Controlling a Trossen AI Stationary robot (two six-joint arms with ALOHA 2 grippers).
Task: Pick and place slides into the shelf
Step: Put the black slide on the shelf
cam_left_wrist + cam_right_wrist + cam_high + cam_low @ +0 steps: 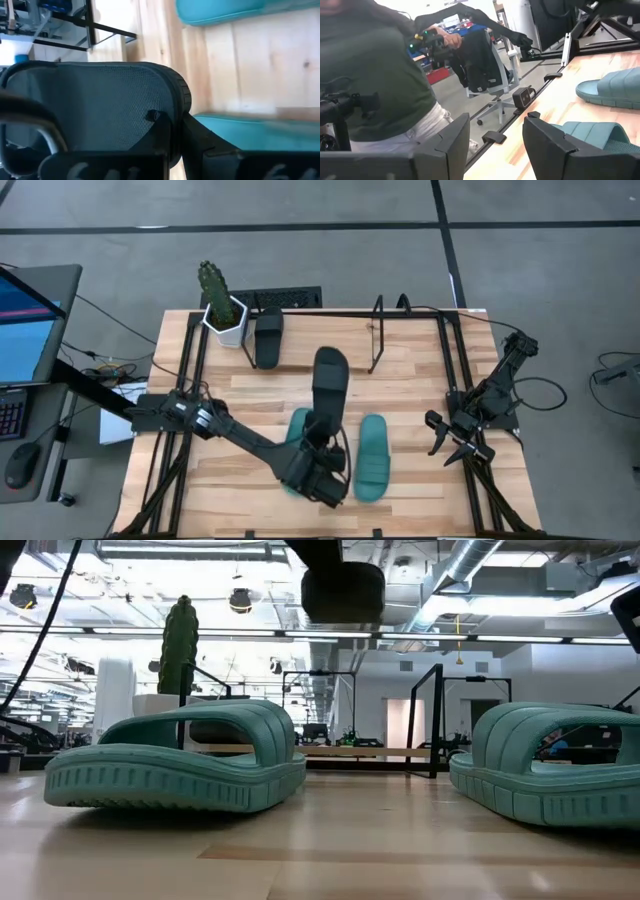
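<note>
My left gripper (318,468) is near the table's middle, shut on a black slide (330,385) that points toward the far edge. The low view shows this black slide (342,590) well above the table. One teal slide (372,457) lies flat to its right. The other teal slide (298,428) lies partly hidden under my left arm. A second black slide (268,337) rests on the shelf (378,332) by the far edge. My right gripper (495,142) is open and waits near the table's right edge (455,438), touching nothing. My left gripper pinches the black slide's near end (177,100) between its two fingers, one finger (161,132) on the textured face and the other on the opposite face. The fingers come from the near side, along the slide's length. The slide is lifted clear and sticks out toward the far edge.
A cactus in a white pot (222,310) stands at the shelf's left end. Black arm-mount frames (452,370) run along both table sides. A person in a green top (375,85) stands beyond the table in the right wrist view. Bare wood lies between shelf and teal slides.
</note>
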